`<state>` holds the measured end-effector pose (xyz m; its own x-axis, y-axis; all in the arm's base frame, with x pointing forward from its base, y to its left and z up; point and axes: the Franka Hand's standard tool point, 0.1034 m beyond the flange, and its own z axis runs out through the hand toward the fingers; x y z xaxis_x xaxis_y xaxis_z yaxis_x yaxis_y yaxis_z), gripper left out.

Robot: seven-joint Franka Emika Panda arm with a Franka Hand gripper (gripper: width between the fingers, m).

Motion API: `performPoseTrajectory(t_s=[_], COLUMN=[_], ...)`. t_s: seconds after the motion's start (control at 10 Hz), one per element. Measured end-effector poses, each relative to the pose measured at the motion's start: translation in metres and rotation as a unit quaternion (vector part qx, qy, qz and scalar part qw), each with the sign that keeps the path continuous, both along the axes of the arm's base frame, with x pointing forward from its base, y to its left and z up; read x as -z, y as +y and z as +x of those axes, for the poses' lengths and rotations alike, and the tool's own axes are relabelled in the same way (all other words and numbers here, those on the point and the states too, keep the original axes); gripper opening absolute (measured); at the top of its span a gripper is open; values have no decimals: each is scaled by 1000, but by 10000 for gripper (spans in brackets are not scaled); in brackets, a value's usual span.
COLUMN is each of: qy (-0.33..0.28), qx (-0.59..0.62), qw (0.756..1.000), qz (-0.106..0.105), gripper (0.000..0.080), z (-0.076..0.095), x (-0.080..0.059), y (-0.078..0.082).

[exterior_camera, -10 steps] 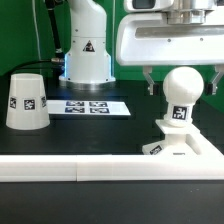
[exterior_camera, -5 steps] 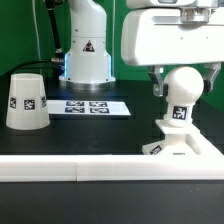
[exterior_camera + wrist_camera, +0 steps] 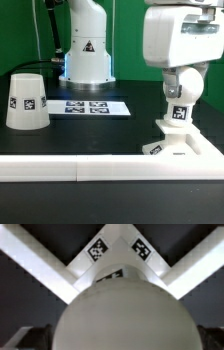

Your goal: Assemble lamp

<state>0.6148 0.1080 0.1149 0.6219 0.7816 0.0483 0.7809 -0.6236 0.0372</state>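
Gripper [image 3: 181, 89]: it has turned since a second ago. Now it sits around the round top of the bulb. Its big white body fills the top corner on the exterior view's right.
Table [image 3: 60, 140]: black and flat, and all the parts stand on it.
Robot arm [image 3: 86, 45]: the white bottom part stands at the back, in front of a green wall.
Rail [image 3: 100, 169]: a long white edge that runs along the front of the table.
Shade [image 3: 26, 100]: a white cone with its wide end down, on the exterior view's left, well apart from the other parts. It has a square tag on its side.
Marker board [image 3: 92, 105]: a thin white sheet with tags, lying flat between the shade and the base.
Base [image 3: 188, 146]: a white stand with a sloping foot, on the exterior view's right, just behind the rail.
Bulb [image 3: 187, 80]: it stands upright on the base, neck down, with a tag on the neck.
Fingers [image 3: 24, 337]: in the wrist view they are dark shapes on both sides of the big white ball [image 3: 122, 317]. I cannot tell if they squeeze it or only sit beside it.
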Motion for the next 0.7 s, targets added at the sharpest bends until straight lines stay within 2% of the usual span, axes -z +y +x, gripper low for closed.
performPoseTrajectory(t_s=[0.2,0.5,0.7], qy=[-14,-22,-20], qx=[-76,-122,-181], qw=[997,992,983], qz=[-5,-14,-23], gripper=[699,699,699], z=[5,7,7], x=[-3,-4,-3], y=[0,2,-4])
